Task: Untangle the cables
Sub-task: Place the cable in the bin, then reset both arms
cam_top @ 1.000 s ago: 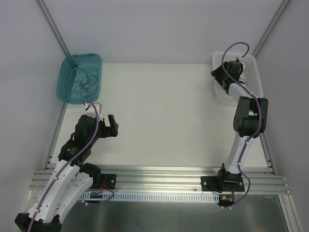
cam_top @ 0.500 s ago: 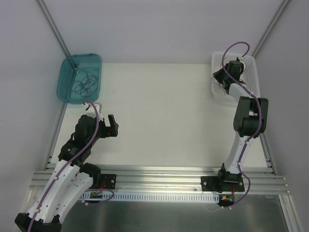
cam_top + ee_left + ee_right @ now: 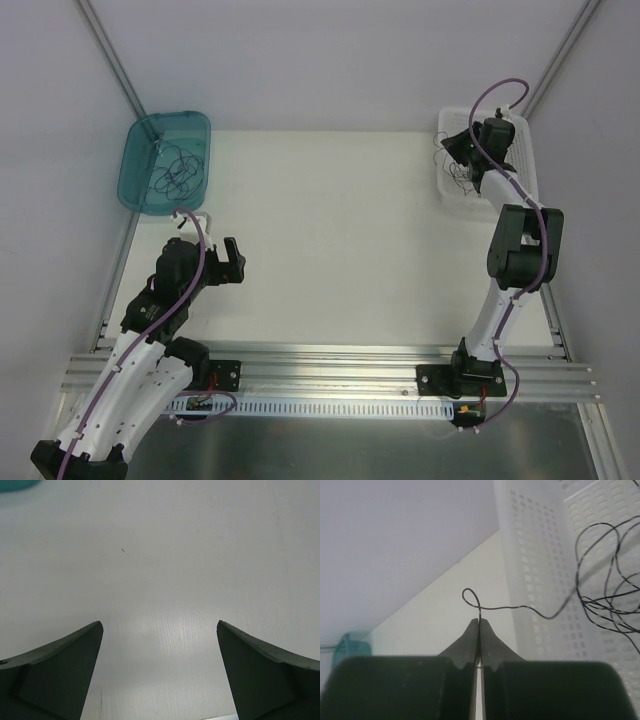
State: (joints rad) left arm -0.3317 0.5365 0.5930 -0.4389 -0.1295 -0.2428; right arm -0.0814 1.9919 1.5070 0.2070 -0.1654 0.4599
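Note:
The cables are hair-thin dark strands. A loose tangle (image 3: 607,602) lies in the white perforated basket (image 3: 535,565) at the back right (image 3: 525,150). My right gripper (image 3: 479,621) is shut on one strand, whose small loop (image 3: 469,596) curls just above the fingertips and trails right into the tangle. From above, this gripper (image 3: 458,146) sits over the basket's left side, with strands (image 3: 453,175) hanging beside it. More looped strands (image 3: 178,168) lie in the teal bin (image 3: 140,190) at the back left. My left gripper (image 3: 236,262) is open over bare table (image 3: 160,625), holding nothing.
The teal bin shows as a sliver in the left wrist view (image 3: 17,484) and far off in the right wrist view (image 3: 351,641). White walls and metal posts (image 3: 110,60) close in the back. An aluminium rail (image 3: 330,365) runs along the near edge.
My right gripper has closed on a strand and shifted toward the basket's back-left, drawing strands up over the basket's left edge. The left arm has stayed still.

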